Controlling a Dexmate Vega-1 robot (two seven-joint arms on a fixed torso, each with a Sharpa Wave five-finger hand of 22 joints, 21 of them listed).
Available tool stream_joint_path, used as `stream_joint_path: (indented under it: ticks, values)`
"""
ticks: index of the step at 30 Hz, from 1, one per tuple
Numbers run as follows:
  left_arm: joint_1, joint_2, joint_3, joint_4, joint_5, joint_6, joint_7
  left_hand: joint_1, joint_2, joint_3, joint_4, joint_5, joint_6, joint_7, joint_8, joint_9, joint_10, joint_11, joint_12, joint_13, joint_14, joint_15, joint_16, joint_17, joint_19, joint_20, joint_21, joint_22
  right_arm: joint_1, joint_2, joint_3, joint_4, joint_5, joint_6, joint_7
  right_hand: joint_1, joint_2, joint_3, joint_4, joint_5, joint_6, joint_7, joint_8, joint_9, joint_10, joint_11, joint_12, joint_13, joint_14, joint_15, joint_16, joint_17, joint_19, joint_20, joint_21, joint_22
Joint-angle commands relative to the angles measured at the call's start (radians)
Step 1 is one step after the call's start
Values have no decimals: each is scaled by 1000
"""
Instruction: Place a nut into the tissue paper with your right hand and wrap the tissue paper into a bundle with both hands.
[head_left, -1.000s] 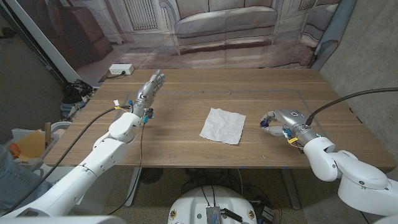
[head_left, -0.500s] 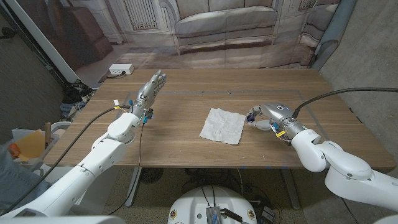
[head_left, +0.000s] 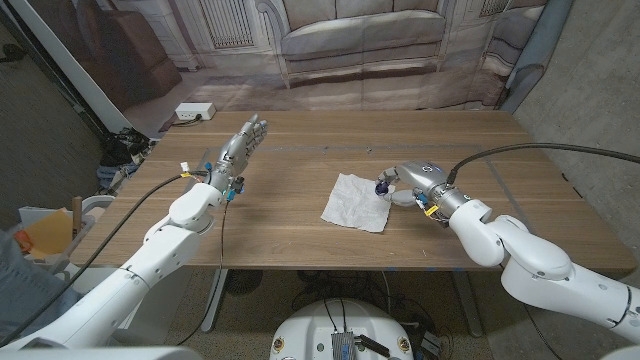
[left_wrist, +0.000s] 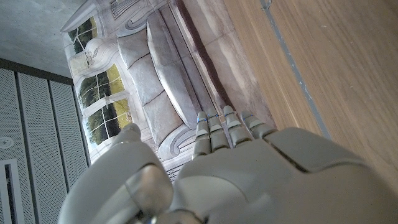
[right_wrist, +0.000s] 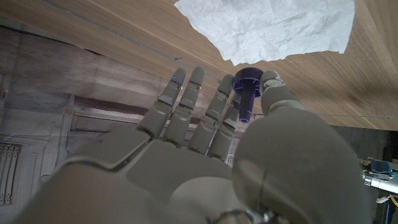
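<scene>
The nut (right_wrist: 247, 89) is a small dark blue piece, pinched between the thumb and a finger of the right robot hand (head_left: 408, 184). In the right wrist view its round flanged end points toward the tissue paper (right_wrist: 267, 28) and sits just off the sheet's near edge. From the head view the nut (head_left: 382, 187) hangs at the tissue's right edge, just above or beside it; I cannot tell whether it touches the paper.

The tissue paper (head_left: 358, 202) lies open and flat near the middle of the wooden surface (head_left: 300, 150), a white, slightly crumpled square turned a little askew. Nothing rests on it.

The right robot hand is clamped on the nut with thumb and one finger, and its other fingers (right_wrist: 186, 99) reach out side by side past the nut, over the wood. Its arm comes in from the right side, with a black cable trailing off behind it.

The left robot hand (head_left: 240, 145) is well apart from the tissue, over the left part of the surface. Its fingers are stretched out straight and close together, pointing toward the far edge, and it holds nothing. The left wrist view shows those fingers (left_wrist: 227, 127) extended over the wood toward a backdrop printed with a sofa and windows.

At the far left corner of the surface a white power strip (head_left: 195, 112) lies on the wood.
</scene>
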Motion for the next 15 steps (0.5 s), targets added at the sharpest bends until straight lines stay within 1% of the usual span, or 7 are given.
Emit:
stream_joint_path:
  ticks: [1,3,11,15]
  values:
    - [15,17,-14,6,-12,-24,-31,1,7,-6,-1,-3,8,1,-3,4,3,5,-4,6,0,8,-1,5,-7,-2,-2,5,81,95,-68,77,-90,107,86,3,10,0,4,3,16,-5,5,5,-3,-1,1,6,-7,-126,-5,4,-1,-2,1,3]
    - [19,22,-19,4,-13,-27,-34,1,7,-6,-2,-3,8,1,-3,4,4,9,-4,6,0,8,-1,5,-7,-2,-2,5,94,110,-80,94,-101,120,100,4,10,0,3,2,17,-5,5,5,-4,-1,0,6,-7,-127,-5,4,-1,-2,1,3]
    - [29,39,-37,0,-16,-40,-46,2,8,-7,-2,-4,8,1,-4,4,5,7,-3,6,1,5,-1,5,-8,0,-2,5,143,161,-125,153,-161,157,150,3,12,-1,4,1,19,-5,5,4,-5,0,-1,6,-9,-128,-6,4,-3,-3,0,3]
    - [27,42,-39,5,-17,-46,-56,2,8,-7,-2,-5,7,1,-4,4,6,5,-3,6,1,5,-1,5,-9,-1,-2,5,159,181,-139,176,-186,167,168,4,13,-2,4,1,19,-5,4,4,-5,0,-1,6,-10,-129,-7,5,-5,-4,-1,3]
